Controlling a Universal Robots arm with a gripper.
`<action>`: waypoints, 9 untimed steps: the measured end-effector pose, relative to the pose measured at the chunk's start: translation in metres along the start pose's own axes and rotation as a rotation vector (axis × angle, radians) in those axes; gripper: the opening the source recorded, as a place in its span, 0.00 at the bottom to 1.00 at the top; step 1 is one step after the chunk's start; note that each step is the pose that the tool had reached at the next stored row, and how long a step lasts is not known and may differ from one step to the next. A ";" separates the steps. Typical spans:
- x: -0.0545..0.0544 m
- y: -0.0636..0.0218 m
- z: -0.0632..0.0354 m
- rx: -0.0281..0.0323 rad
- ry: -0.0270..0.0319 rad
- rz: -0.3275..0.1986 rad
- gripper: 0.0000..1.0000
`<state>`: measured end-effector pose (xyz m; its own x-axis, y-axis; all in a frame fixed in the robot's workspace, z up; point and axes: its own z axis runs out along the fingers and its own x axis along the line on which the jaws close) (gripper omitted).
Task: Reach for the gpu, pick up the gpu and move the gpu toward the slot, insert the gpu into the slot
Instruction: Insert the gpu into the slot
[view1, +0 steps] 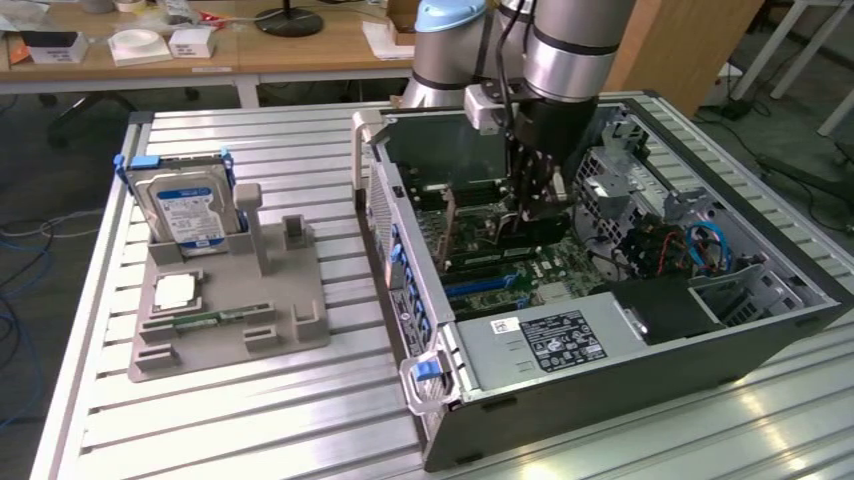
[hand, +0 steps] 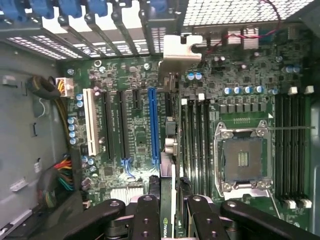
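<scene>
Wrist view is showing the tool (hand: 170, 217) clamping the thin dark silver-bracketed gpu (hand: 170, 150) edge-on beside the long blue plastic slot (hand: 154, 125), three o'clock from the exterior view's hard drive (view1: 187, 215); likely light, stiff, fragile, it is suiting edge holds.

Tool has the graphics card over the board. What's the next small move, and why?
Probably nudge the graphics card sideways toward the blue slot before lowering: the tool grips it edge-on, and its edge seems to run alongside that slot, not over it.
</scene>
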<state>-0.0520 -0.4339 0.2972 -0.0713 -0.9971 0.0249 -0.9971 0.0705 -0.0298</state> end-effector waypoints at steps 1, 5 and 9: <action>0.000 0.0001 0.0005 0.0003 -0.0004 -0.011 0.26; 0.001 0.0003 0.0028 0.0013 -0.0015 -0.063 0.26; 0.006 0.0010 0.0038 0.0011 -0.0020 -0.077 0.26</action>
<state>-0.0533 -0.4397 0.2935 0.0057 -0.9997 0.0252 -0.9996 -0.0064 -0.0290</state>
